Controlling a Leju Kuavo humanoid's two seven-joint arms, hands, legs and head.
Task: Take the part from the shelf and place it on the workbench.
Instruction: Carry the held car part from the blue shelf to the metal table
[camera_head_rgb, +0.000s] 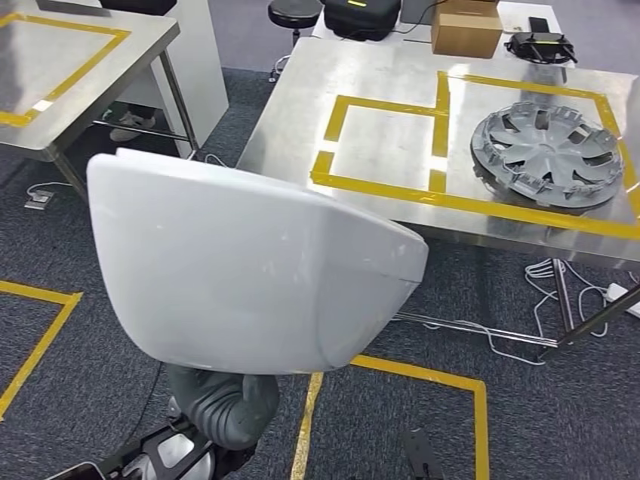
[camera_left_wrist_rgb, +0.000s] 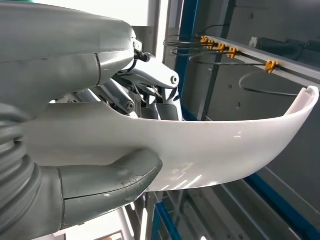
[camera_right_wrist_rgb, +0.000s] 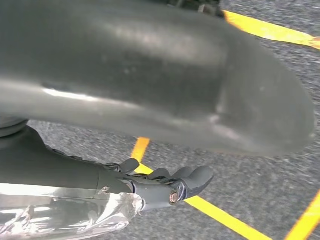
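The left hand (camera_left_wrist_rgb: 113, 145) grasps a large white curved plastic shell part (camera_head_rgb: 241, 270): in the left wrist view the thick grey thumb (camera_left_wrist_rgb: 113, 177) presses one face of the part while the darker fingers (camera_left_wrist_rgb: 151, 92) bear on the opposite face, clamping its thin edge between them. In the head view the part is carried in the air above the dark grey carpeted floor (camera_head_rgb: 90, 340), its broad smooth side facing up, with the ribbed grey wrist cover just below it. The right hand (camera_right_wrist_rgb: 166, 182) hangs over the floor beside yellow tape lines (camera_right_wrist_rgb: 226, 217), holding nothing, its fingers lying together and nearly straight. Ahead stands the steel workbench surface (camera_head_rgb: 377, 90), marked with yellow tape rectangles (camera_head_rgb: 385, 135). A grey plastic wheel cover (camera_head_rgb: 551, 155) lies on its right part, well apart from the held part. A brown cardboard box (camera_head_rgb: 466, 28) sits at the far edge.
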